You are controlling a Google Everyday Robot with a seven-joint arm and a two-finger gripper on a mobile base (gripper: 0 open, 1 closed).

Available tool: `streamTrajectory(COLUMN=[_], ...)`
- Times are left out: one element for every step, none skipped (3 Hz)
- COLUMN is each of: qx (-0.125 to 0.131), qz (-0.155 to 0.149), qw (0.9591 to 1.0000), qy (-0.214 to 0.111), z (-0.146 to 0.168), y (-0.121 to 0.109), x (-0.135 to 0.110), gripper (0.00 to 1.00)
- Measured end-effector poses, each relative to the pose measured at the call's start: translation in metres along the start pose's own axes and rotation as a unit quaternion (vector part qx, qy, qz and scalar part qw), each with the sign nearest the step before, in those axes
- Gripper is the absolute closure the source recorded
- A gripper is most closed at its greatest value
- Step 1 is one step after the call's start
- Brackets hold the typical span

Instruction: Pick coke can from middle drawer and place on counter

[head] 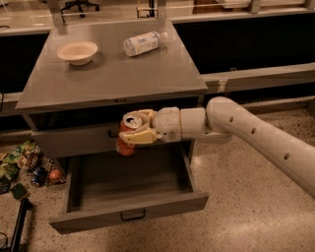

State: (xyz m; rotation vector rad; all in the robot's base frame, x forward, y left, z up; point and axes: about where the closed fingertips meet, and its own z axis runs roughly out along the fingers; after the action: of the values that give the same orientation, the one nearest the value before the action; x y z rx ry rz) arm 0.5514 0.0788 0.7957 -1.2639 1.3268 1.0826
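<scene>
1 can (131, 121) in end effector (131, 130), ~over drawer (129, 183)

One coke can (130, 122) in one tool (130, 129) above one middle drawer (129, 183); one bowl (77, 51); one bottle (142, 43); one counter (118, 75)

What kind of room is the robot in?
Probably an office or lab: office chair behind, grey counter with drawers, speckled floor. The claw holds the coke can above the open middle drawer.

plastic gripper (130, 131) above metal drawer (129, 185), glossy counter (113, 74)
</scene>
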Motion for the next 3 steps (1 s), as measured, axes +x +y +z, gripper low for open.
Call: streamTrajectory(qx=[-0.004, -0.007, -0.008], qz=[-0.006, -0.033, -0.071], qw=[1.0000, 0.9993, 0.9966], qy=[-0.001, 0.015, 0.040], z=[0.002, -0.002, -0.010], y=[0.001, -0.012, -0.038], x=[-0.009, -0.052, -0.114], gripper=[1.00, 1.00, 1.00])
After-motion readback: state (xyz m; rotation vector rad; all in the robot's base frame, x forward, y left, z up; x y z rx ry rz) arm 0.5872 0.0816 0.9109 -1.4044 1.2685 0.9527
